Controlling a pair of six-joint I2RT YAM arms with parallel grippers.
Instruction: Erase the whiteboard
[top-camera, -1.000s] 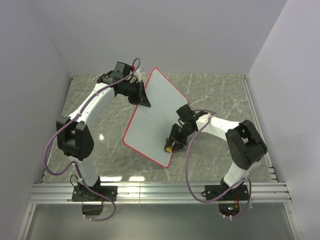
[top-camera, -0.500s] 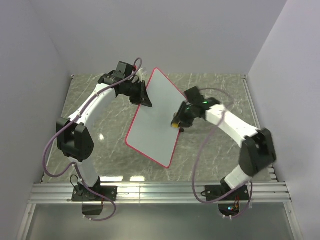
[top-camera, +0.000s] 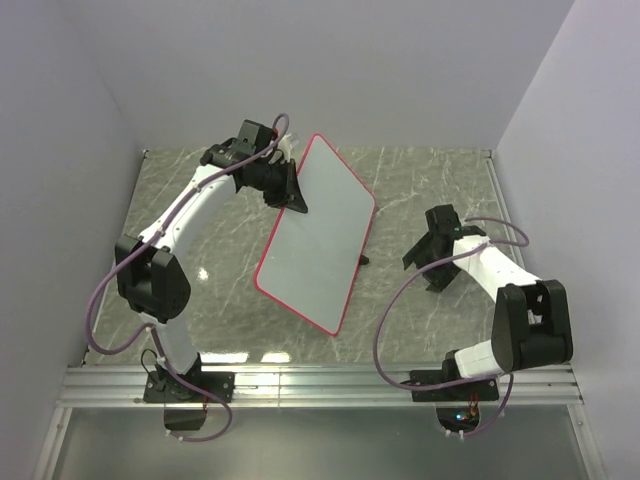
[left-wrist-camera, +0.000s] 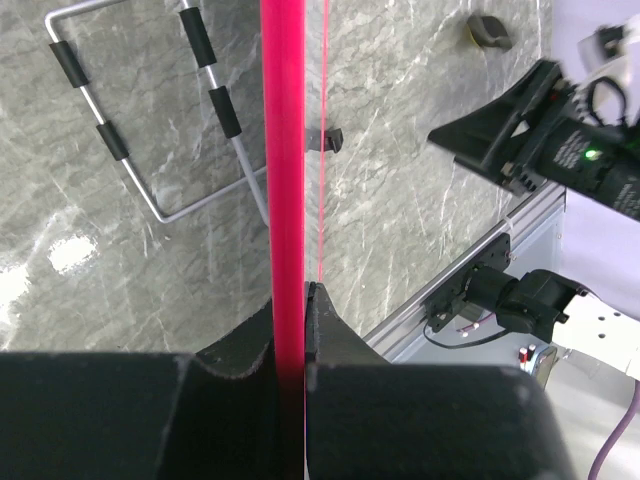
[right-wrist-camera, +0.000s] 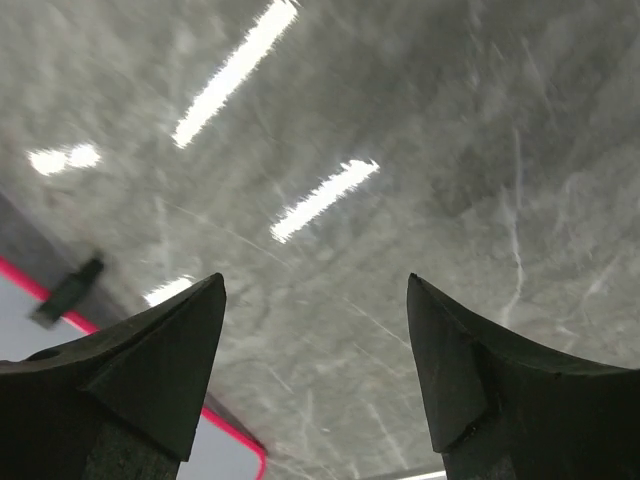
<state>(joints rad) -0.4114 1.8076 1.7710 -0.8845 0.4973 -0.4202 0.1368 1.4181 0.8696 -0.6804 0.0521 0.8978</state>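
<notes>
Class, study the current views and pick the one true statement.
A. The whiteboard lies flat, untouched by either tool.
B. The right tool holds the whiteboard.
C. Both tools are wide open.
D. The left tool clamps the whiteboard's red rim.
D: the left tool is shut on the red rim of the whiteboard, holding it tilted, while the right tool stands open and empty, apart from the board.

Bright, even overhead light throws streaky glare on the marble table (right-wrist-camera: 450, 120); right wrist view slightly blurred.
</notes>
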